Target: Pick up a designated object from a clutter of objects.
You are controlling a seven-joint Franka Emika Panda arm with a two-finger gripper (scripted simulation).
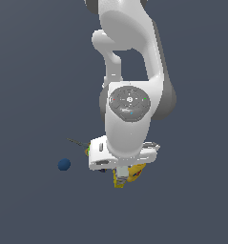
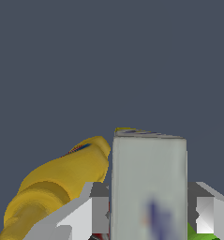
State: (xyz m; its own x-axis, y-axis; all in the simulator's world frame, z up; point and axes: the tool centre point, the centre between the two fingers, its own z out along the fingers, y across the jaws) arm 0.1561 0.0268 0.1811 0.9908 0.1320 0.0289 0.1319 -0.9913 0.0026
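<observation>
The designated object, a tall carton (image 2: 148, 187) with a pale face and blurred blue lettering, stands upright between my gripper's (image 2: 148, 213) two fingers in the wrist view. One finger (image 2: 97, 211) and the other finger (image 2: 205, 213) stand at its sides. In the exterior view the gripper (image 1: 120, 177) hangs low over the clutter of objects, and the hand hides most of the carton. A yellow squeeze bottle (image 2: 57, 183) lies tilted right beside the carton.
A blue ball (image 1: 64, 164) sits apart toward the exterior view's left. A thin dark utensil (image 1: 75, 141) lies just beyond it. A green item (image 2: 197, 233) peeks out beside one finger, and a sliver of red (image 2: 101, 233) beside the other.
</observation>
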